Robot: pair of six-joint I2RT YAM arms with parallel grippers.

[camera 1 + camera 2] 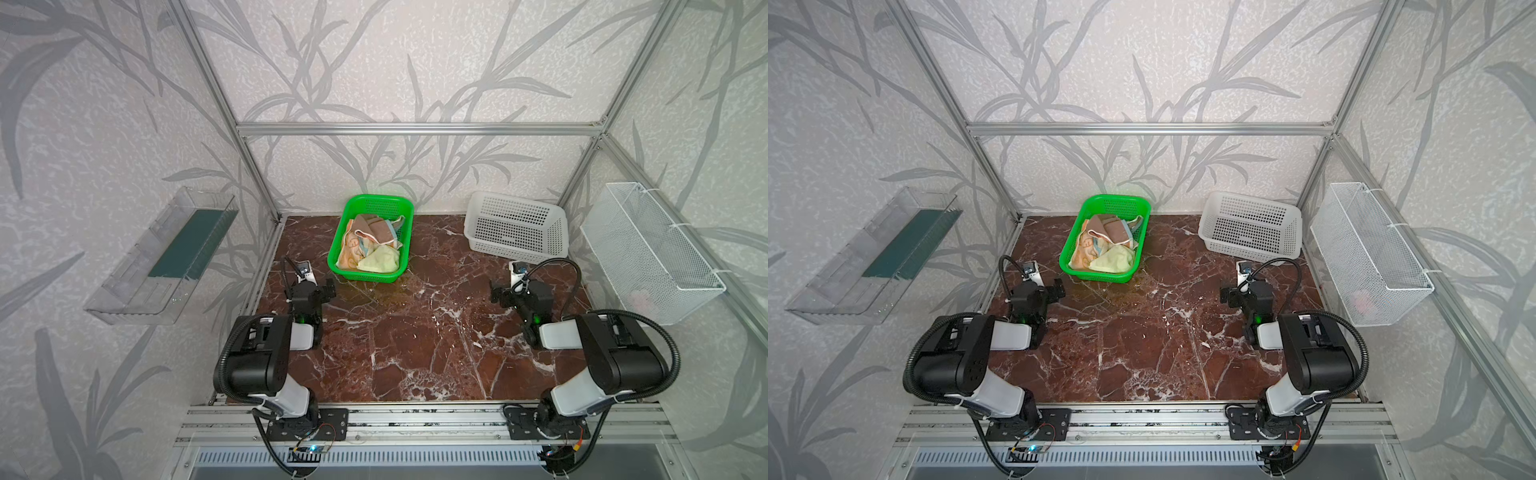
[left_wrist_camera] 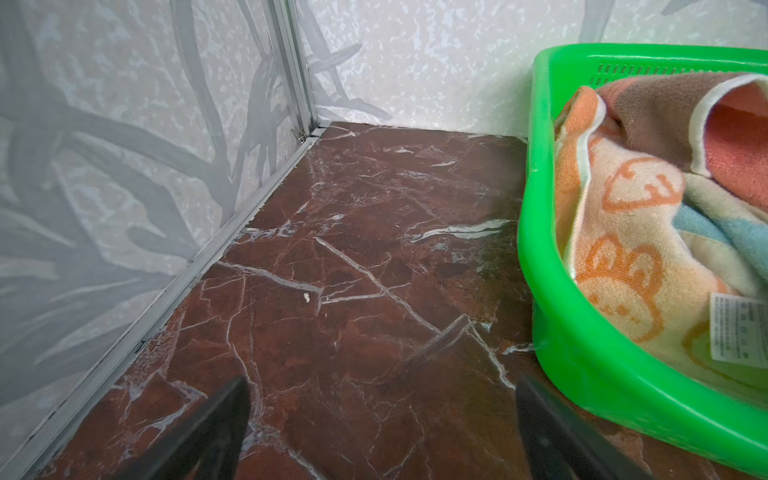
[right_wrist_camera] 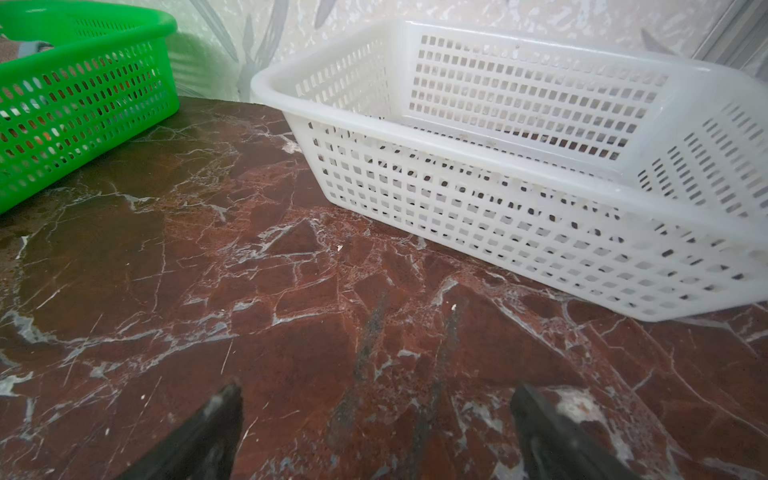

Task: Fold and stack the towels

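Three towels, all inside the green perforated plastic basket [image 1: 348, 270], at the back left of the red-brown marble table [image 1: 415, 340]; not folded, crumpled together. On top, toward the back: the salmon-orange towel with brown patch and teal edge [image 1: 376, 233], the bear shape not readable because of the folds. At the front: the plain pale yellow towel [image 1: 379, 262], lying partly over the others. At the left side: the orange-cream towel with small cartoon faces [image 2: 623, 266], close in the left wrist view with a white care label, but cut off by the picture edge. Lower layers of all three hidden.

Left gripper [image 2: 380, 382] low above bare marble, just beside the green basket; jaws wide apart, empty, only the dark tips in view. Right gripper [image 3: 378, 390] the same: spread wide, empty, over bare marble in front of the white perforated plastic basket [image 3: 457, 164]. In both top views, both grippers mostly hidden behind their wrists.

On the right wall: a white wire basket [image 1: 665, 257] with a pale pink thing [image 1: 640, 297] inside, too blurred to name.
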